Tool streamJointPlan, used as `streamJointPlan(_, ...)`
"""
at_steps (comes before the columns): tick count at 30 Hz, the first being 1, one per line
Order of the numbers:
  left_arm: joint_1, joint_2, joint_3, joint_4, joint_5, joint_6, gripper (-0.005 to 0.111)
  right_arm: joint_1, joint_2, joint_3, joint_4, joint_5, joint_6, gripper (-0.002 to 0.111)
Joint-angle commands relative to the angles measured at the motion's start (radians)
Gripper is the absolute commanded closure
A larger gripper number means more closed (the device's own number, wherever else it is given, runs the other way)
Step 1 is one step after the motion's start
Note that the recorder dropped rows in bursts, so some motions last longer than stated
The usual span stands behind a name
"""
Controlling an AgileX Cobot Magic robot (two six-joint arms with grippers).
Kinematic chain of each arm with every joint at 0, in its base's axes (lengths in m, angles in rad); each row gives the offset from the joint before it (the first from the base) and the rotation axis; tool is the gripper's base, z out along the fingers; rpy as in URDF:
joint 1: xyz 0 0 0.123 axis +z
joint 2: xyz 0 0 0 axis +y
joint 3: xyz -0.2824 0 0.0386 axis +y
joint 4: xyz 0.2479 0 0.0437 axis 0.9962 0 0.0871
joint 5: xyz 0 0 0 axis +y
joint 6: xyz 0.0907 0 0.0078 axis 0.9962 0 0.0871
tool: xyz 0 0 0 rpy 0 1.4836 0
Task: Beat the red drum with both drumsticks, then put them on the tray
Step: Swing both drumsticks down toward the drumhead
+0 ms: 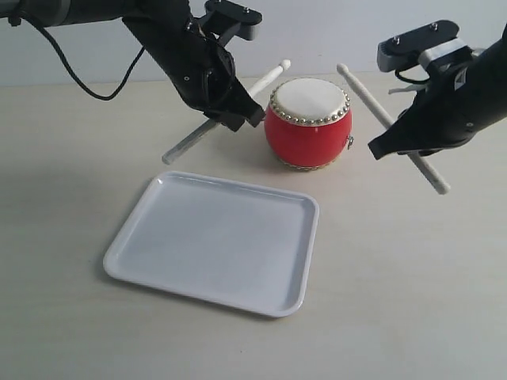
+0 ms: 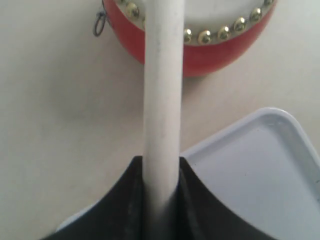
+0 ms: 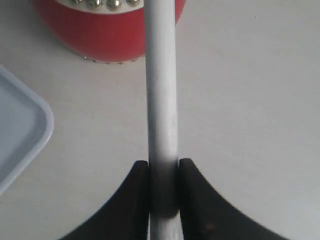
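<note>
The red drum (image 1: 308, 123) with its cream skin stands behind the white tray (image 1: 214, 241). My left gripper (image 1: 230, 107) is shut on one pale drumstick (image 1: 269, 77), whose tip is raised just left of the drum's rim. My right gripper (image 1: 404, 134) is shut on the other drumstick (image 1: 366, 91), its tip lifted beside the drum's right edge. In the left wrist view the drumstick (image 2: 162, 100) runs from the jaws over the drum (image 2: 200, 45), with the tray (image 2: 260, 170) beside it. In the right wrist view the drumstick (image 3: 161, 90) points past the drum (image 3: 105, 35).
The pale table top (image 1: 412, 285) stretches to the right of the tray and in front of it. A black cable (image 1: 79, 75) hangs from the left arm at the back. A corner of the tray (image 3: 20, 130) shows in the right wrist view.
</note>
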Motion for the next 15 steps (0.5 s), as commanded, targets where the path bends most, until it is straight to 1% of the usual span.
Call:
streamJointPlan(1,-0.004,-0.005,0.006,-0.015,-0.037,0.015,0.107,-0.003,-0.056,-0.044,0.029,0.05,0.001,0.108)
streamJointPlan(5,-0.004,-0.005,0.006,-0.012,-0.037,0.019,0.107,-0.003,-0.041,-0.027,0.122,0.046,-0.074,0.108)
streamJointPlan(10,-0.004,-0.009,0.006,-0.012,-0.03,0.019,0.107,-0.003,0.095,0.008,0.323,-0.015,-0.272,0.108)
streamJointPlan(15,-0.004,-0.031,0.006,-0.015,-0.007,0.019,0.107,-0.003,0.186,-0.011,0.338,-0.03,-0.281,0.108)
